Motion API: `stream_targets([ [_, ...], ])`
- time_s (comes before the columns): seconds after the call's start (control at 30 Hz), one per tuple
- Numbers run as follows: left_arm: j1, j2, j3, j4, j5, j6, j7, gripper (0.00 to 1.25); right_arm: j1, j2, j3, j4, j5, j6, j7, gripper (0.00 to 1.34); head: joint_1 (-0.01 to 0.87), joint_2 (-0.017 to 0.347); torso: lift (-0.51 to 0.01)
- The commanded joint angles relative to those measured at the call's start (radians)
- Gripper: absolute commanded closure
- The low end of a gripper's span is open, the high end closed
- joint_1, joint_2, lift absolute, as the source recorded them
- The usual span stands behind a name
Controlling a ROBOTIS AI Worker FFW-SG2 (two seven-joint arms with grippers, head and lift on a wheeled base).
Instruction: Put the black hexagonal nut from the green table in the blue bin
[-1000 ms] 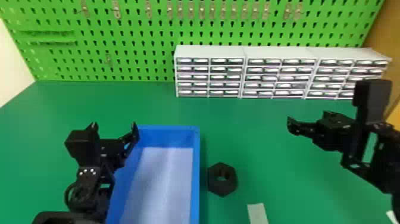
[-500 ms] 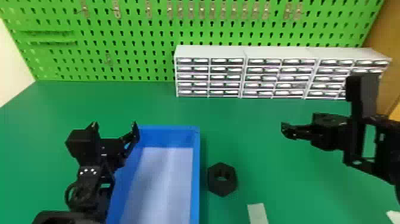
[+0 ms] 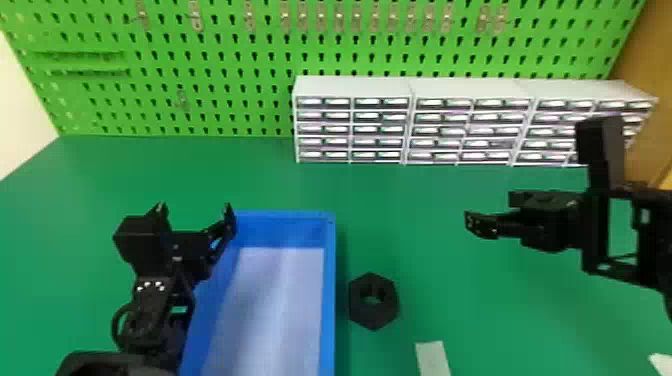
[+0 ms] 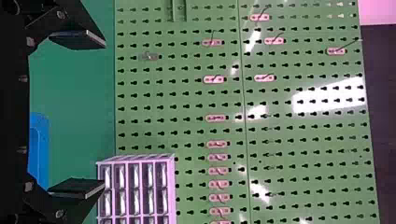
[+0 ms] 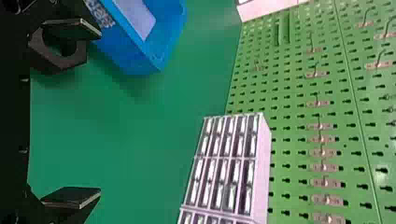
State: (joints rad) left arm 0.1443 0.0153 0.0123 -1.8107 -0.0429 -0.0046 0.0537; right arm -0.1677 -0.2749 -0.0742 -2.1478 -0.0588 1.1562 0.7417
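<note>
The black hexagonal nut (image 3: 373, 301) lies flat on the green table, just right of the blue bin (image 3: 330, 300). My left gripper (image 3: 194, 214) is parked open over the bin's left side; the left wrist view has its gripper (image 4: 103, 114) with fingers wide apart. Behind and to the right of the nut, my right gripper (image 3: 480, 225) hangs above the table, apart from it. In the right wrist view that gripper (image 5: 100, 114) is open with nothing held, and the nut (image 5: 60, 58) appears partly behind one finger, near the bin (image 5: 140, 58).
White drawer cabinets (image 3: 352, 87) stand along the back before a green pegboard (image 3: 240, 65). A pale flat strip (image 3: 433, 357) lies on the table (image 3: 425, 190) near the front, with another pale piece (image 3: 662, 364) at the right edge.
My right gripper has moved left and swung round, its fingers now pointing more squarely to the left. The left arm, the nut and the bin have kept their places.
</note>
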Motion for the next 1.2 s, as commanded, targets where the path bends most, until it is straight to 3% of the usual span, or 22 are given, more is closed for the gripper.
stream_targets([
  [0.0,0.000,0.000,0.000,0.001,0.000,0.000,0.000,0.22,-0.023,-0.001,0.016,0.016,0.065,0.016,0.079,0.12,0.657,0.057,-0.095],
  [0.17,-0.003,0.000,0.000,0.001,0.000,0.000,0.000,0.22,-0.036,-0.001,0.040,0.032,0.129,0.030,0.179,0.12,0.657,0.057,-0.095],
  [0.47,-0.003,0.000,0.002,0.001,-0.003,0.000,0.000,0.22,-0.041,0.008,0.074,0.048,0.243,0.042,0.295,0.12,0.657,0.057,-0.095],
  [0.8,-0.008,0.000,0.002,0.004,-0.005,0.000,0.000,0.22,-0.049,0.030,0.105,0.062,0.320,0.045,0.367,0.12,0.657,0.057,-0.095],
  [1.17,-0.009,0.000,0.002,0.004,-0.005,0.000,0.000,0.22,-0.041,0.051,0.120,0.078,0.350,0.045,0.375,0.12,0.657,0.057,-0.095],
])
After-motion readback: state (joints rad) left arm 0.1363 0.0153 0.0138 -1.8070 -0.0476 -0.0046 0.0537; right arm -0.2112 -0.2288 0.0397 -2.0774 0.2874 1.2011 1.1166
